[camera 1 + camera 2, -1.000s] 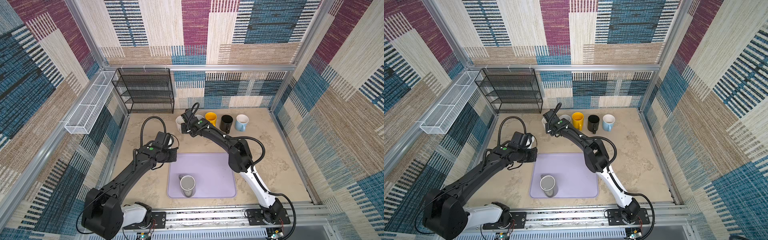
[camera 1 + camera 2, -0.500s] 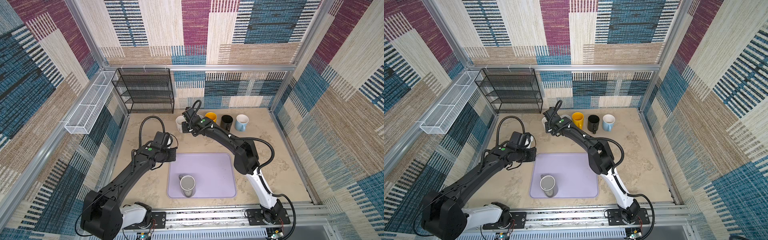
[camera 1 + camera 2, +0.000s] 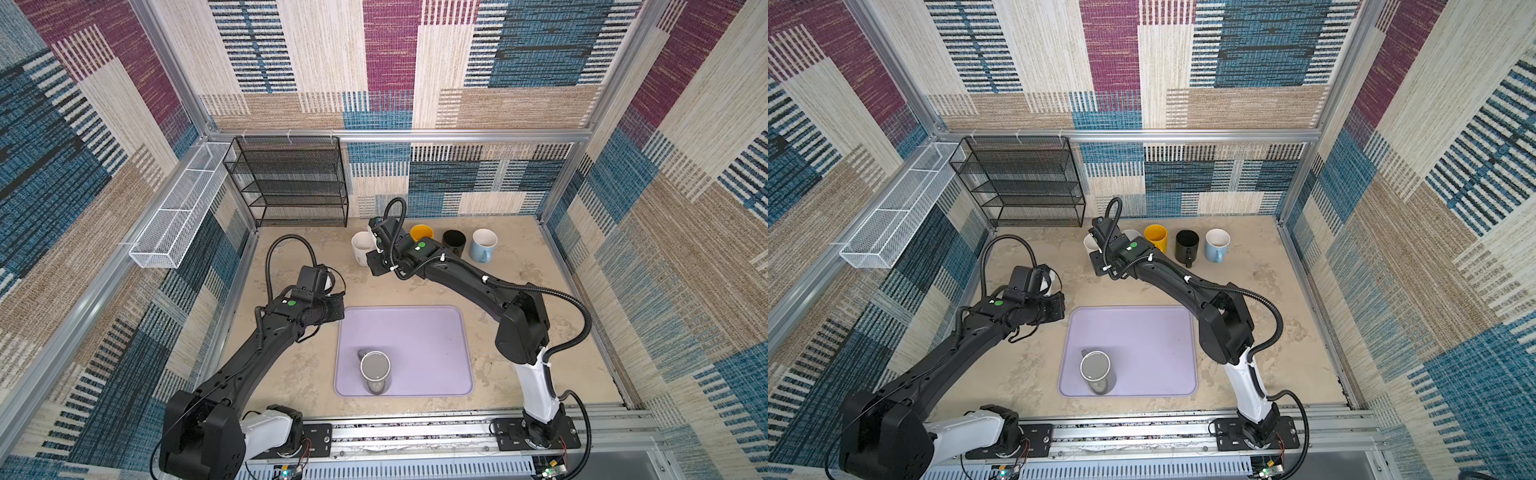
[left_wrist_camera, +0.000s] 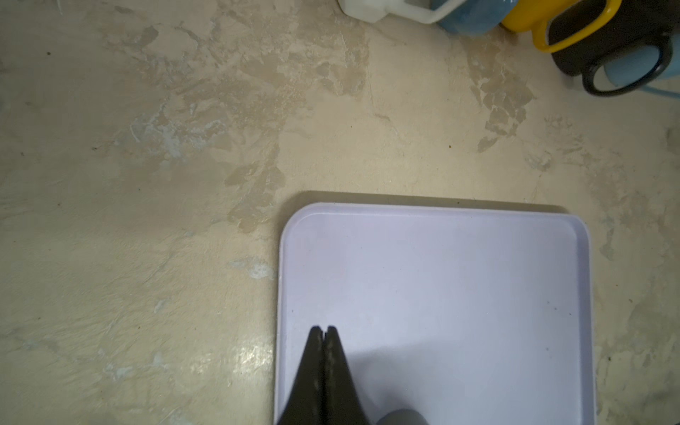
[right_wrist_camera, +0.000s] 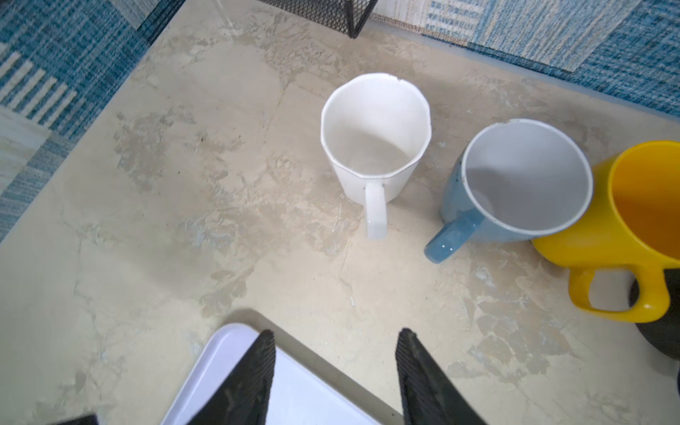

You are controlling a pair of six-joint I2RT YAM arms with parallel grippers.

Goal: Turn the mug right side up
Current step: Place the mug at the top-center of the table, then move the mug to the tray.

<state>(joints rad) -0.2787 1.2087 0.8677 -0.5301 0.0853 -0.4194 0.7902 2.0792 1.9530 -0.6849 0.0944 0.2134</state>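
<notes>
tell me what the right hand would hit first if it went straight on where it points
Probably the white mug, handle side first: it stands nearly dead ahead of the open right hand. Depth is unclear, so the bare tabletop just before it could come first.

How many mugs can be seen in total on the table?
6. Five stand in a row near the back wall: white ceramic mug, blue mug partly hidden under the right arm, yellow mug, black mug, pale blue mug. A grey mug is on the lilac tray.
</notes>
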